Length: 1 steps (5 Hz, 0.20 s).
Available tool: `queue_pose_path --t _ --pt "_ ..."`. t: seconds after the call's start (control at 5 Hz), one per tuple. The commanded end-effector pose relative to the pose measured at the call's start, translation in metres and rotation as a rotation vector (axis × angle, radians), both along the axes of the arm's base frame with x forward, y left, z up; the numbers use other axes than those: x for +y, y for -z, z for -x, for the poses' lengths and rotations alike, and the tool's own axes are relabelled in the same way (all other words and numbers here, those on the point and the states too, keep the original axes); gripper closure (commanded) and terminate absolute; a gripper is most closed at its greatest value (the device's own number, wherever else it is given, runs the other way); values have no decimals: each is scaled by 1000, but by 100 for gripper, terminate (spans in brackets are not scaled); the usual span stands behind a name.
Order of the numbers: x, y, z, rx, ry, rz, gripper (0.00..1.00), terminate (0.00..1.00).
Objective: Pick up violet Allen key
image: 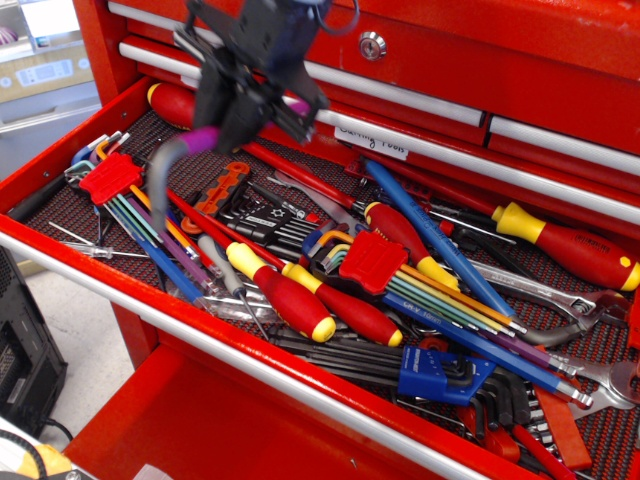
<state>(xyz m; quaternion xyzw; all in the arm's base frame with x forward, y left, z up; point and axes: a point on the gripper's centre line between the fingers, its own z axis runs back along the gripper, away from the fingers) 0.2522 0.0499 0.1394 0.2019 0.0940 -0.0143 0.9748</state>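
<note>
The violet Allen key [178, 155] hangs in the air above the left part of the open drawer [140, 290]. Its violet shaft runs up to the right into my black gripper [240, 110], and its grey curved end points down to the left. The gripper is shut on the key's shaft and sits high, in front of the upper drawer fronts. The rest of the shaft is hidden behind the fingers, with a bit of violet showing at the right side.
The drawer holds red-and-yellow screwdrivers [285, 295], two rainbow hex key sets in red holders [375, 262] [112, 178], a long blue key [430, 240], a blue-holder key set [440, 375] and wrenches [560, 320]. Closed red drawers [500, 60] rise behind.
</note>
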Motion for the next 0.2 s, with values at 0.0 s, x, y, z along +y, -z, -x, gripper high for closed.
queue_pose_path --t 0.0 --pt "5 -51 5 -77 26 -67 100 100"
